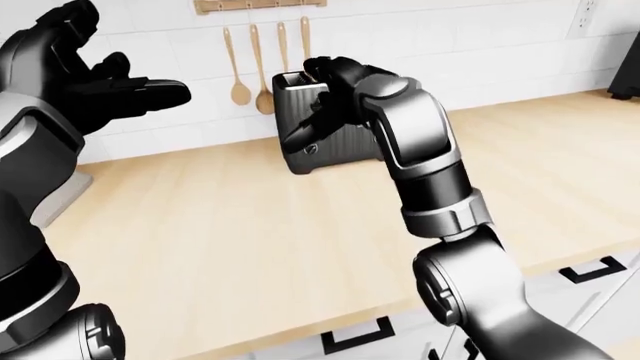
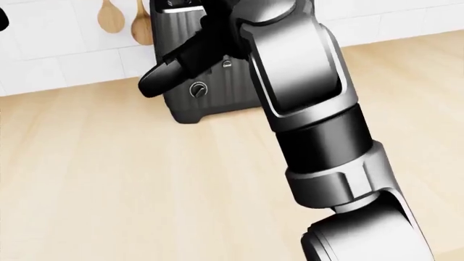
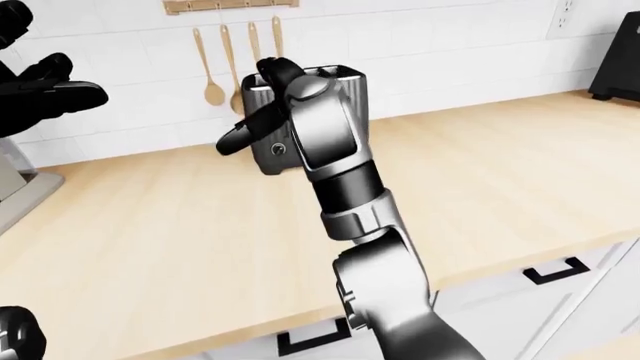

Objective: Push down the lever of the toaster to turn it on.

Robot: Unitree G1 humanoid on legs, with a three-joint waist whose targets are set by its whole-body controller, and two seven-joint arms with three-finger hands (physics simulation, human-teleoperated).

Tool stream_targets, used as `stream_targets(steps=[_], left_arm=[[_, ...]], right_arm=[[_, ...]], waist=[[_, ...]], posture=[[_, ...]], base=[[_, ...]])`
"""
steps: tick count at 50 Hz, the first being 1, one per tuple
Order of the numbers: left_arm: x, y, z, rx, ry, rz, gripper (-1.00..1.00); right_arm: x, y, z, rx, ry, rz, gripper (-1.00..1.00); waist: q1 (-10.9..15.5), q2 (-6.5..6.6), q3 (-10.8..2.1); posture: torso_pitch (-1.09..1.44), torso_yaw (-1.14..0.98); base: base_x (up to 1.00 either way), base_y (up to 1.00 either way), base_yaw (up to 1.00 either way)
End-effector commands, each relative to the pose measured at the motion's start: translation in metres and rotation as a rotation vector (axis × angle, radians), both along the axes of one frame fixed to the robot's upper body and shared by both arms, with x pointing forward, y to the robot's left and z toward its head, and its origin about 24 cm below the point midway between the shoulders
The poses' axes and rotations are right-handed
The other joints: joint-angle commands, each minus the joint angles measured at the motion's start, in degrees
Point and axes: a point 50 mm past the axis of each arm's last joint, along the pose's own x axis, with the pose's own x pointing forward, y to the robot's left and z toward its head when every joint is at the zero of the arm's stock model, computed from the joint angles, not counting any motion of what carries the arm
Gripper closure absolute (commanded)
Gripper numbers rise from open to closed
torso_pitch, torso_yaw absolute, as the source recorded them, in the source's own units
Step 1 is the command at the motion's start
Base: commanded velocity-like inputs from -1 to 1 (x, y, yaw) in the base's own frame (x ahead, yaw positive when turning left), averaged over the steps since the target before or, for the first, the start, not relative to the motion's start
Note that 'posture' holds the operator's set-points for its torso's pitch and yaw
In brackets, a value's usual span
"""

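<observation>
A dark grey ribbed toaster [image 1: 345,146] stands on the wooden counter against the white tiled wall, with a round knob [image 2: 197,89] low on its face. My right hand [image 1: 305,127] lies over the upper left of that face, fingers [image 2: 165,73] stretched down and left, open and closed round nothing. The hand and forearm [image 2: 297,70] hide the lever and its slot. My left hand [image 1: 130,82] hangs open in the air at the upper left, well away from the toaster.
Several wooden spoons [image 1: 240,79] hang from a rail just left of the toaster. A grey appliance [image 3: 20,195] sits at the counter's left edge, a black object [image 3: 615,71] at the far right. The counter's edge [image 1: 560,259] and drawer handles run along the bottom.
</observation>
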Motion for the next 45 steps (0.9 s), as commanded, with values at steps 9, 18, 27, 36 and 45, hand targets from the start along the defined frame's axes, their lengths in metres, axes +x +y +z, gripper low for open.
stream_targets(steps=[9, 18, 27, 36, 45], left_arm=[[-0.006, 0.0, 0.016, 0.007, -0.079, 0.005, -1.0], [-0.008, 0.0, 0.016, 0.006, -0.081, 0.005, -1.0], [-0.008, 0.0, 0.015, 0.006, -0.08, 0.005, -1.0], [-0.008, 0.0, 0.015, 0.006, -0.081, 0.006, -1.0], [-0.008, -0.001, 0.014, 0.006, -0.08, 0.004, -1.0]], right_arm=[[0.001, 0.006, 0.011, 0.004, -0.083, 0.019, -1.0], [0.008, 0.005, -0.005, 0.003, -0.054, 0.016, -1.0], [0.012, 0.0, -0.011, 0.004, -0.048, -0.002, -1.0], [0.01, -0.005, 0.013, 0.016, -0.089, -0.015, -1.0], [0.015, -0.006, 0.021, 0.017, -0.107, -0.023, -1.0]], waist=[[-0.12, 0.43, -0.85], [-0.14, 0.49, -0.9], [0.01, 0.47, -0.9], [0.12, 0.34, -0.86], [0.12, 0.33, -0.81]], posture=[[-0.4, 0.0], [-0.4, 0.0], [-0.4, 0.0], [-0.4, 0.0], [-0.4, 0.0]], base=[[0.0, 0.0, 0.0], [0.0, 0.0, 0.0], [0.0, 0.0, 0.0], [0.0, 0.0, 0.0], [0.0, 0.0, 0.0]])
